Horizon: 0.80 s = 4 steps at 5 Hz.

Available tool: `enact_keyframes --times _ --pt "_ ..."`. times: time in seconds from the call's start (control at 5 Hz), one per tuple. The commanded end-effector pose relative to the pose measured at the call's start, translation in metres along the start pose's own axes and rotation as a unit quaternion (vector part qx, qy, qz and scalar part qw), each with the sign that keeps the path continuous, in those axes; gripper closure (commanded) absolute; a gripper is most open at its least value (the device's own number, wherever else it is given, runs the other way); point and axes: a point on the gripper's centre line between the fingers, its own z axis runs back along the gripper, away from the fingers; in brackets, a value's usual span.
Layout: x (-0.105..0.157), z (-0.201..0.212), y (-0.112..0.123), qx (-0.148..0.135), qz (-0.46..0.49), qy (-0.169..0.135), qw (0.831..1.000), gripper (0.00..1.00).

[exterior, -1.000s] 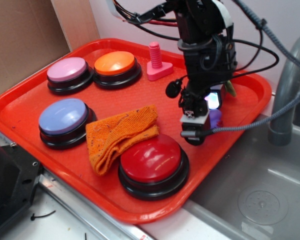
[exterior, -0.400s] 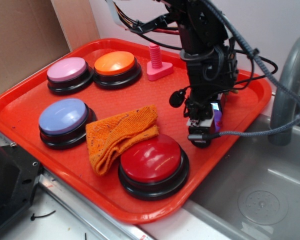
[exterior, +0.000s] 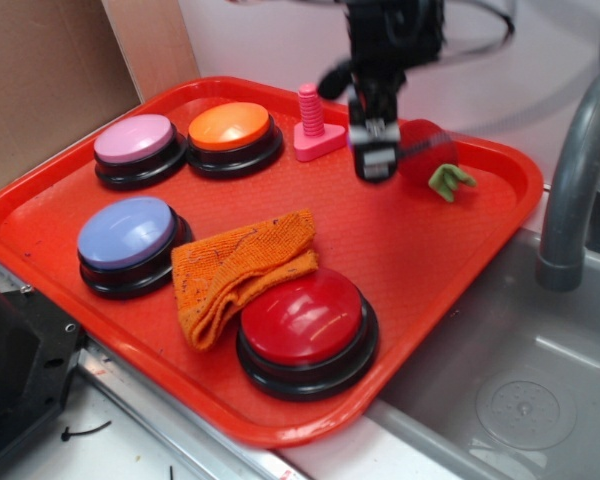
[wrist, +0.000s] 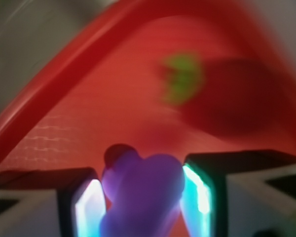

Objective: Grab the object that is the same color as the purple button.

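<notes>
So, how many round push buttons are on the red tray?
4. Pink-topped round button at the far left, orange-topped one beside it, lavender-blue one near left, red one nearest, touching the orange cloth. None seems hidden.

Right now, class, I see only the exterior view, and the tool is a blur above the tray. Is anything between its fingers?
Observer: Yes. The wrist view shows a purple toy between the tool's fingers.
Operator: Is it gripped on both sides?
Observer: It looks so. The toy fills the gap from one pad to the other.
Operator: What shape is it?
Observer: Lumpy and glossy, with a rounded knob at its upper left. The view is too blurred to show more.
</notes>
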Motion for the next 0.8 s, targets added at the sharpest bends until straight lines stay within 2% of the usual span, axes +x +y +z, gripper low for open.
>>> enact_keyframes --times 0.0,0.2,0.4,0.6 --pt "-0.037 0.09 0.036 0.029 0.236 -0.021 0.971 1.0" --pt "-0.067 0.114 0.053 0.028 0.344 -0.029 0.938 1.0" --pt "-0.085 0.123 0.055 0.046 0.403 -0.033 0.913 1.0" --pt "-0.094 0.126 0.053 0.009 0.394 -0.015 0.919 1.0"
